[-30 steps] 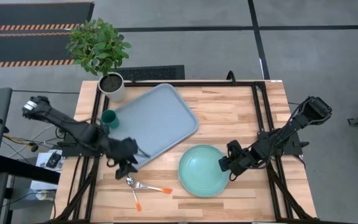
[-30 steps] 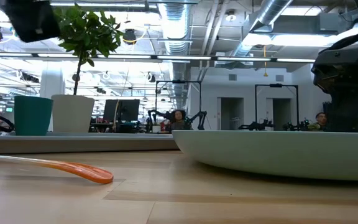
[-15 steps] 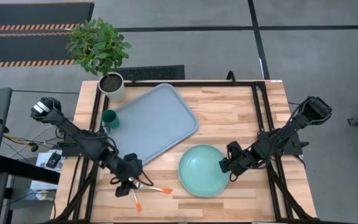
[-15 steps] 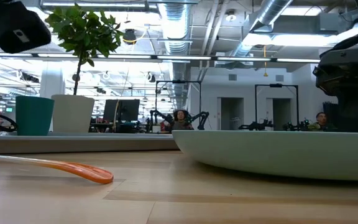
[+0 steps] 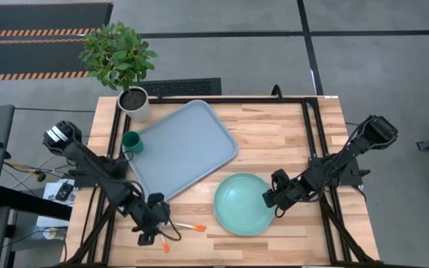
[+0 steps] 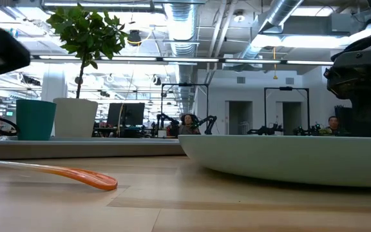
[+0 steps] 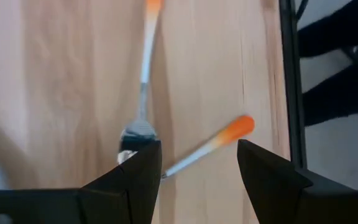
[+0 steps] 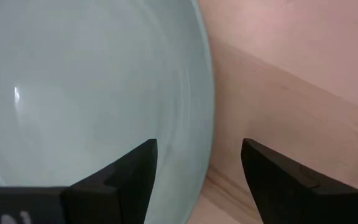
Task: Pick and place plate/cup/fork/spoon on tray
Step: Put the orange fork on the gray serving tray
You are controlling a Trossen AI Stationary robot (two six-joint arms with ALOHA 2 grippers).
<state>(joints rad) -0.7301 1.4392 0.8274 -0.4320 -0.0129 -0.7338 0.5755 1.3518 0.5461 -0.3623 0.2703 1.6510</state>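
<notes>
Fork [image 7: 143, 93] and spoon [image 7: 213, 144] beneath left tool [image 7: 197, 165], fingers spread, empty, right tool [image 8: 199, 165] agape astride plate [image 8: 86, 93] rim

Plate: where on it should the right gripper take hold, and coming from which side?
Probably at the rim nearest the right gripper. The plate is shallow and far too wide to span, and in the right wrist view its edge runs between the open fingers, so one goes inside and one outside.
</notes>
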